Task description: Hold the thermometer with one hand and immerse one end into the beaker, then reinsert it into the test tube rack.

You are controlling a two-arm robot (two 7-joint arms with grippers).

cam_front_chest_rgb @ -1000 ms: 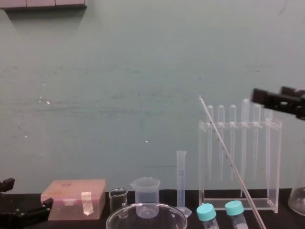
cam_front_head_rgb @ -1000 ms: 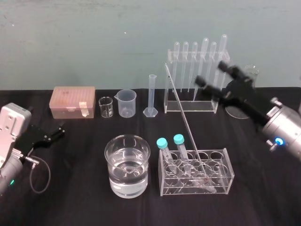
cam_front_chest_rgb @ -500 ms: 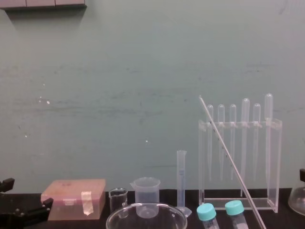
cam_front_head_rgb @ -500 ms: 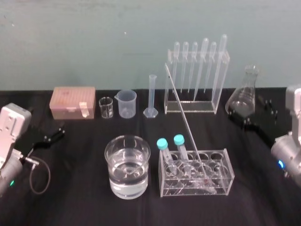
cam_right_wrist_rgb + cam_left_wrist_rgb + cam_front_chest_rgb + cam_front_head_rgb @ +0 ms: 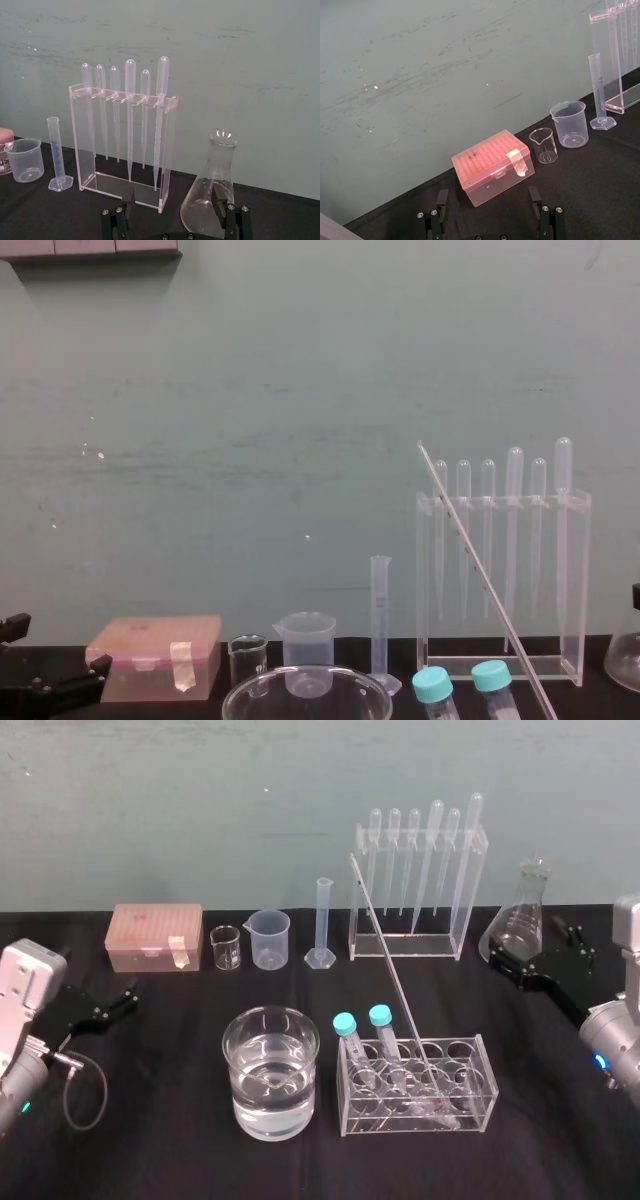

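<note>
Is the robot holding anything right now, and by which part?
Nothing is held. The left gripper and the right gripper both sit open and empty at either side; the thermometer leans untouched in the low rack in front.

On the black desk [image 5: 160,1150], box [image 5: 155,936], small beaker [image 5: 225,948] and plastic beaker [image 5: 270,939] sit beyond the left gripper [image 5: 117,1002], flask [image 5: 520,920] beside the right gripper [image 5: 545,955]; beaker [image 5: 270,1072], tube rack [image 5: 420,1095], cylinder [image 5: 322,925], pipette rack [image 5: 415,890] between.

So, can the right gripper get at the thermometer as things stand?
Probably yes. The right gripper, open, sits at the right by the Erlenmeyer flask. The thermometer leans with its shaft free above the low test tube rack, and nothing stands between them.
</note>
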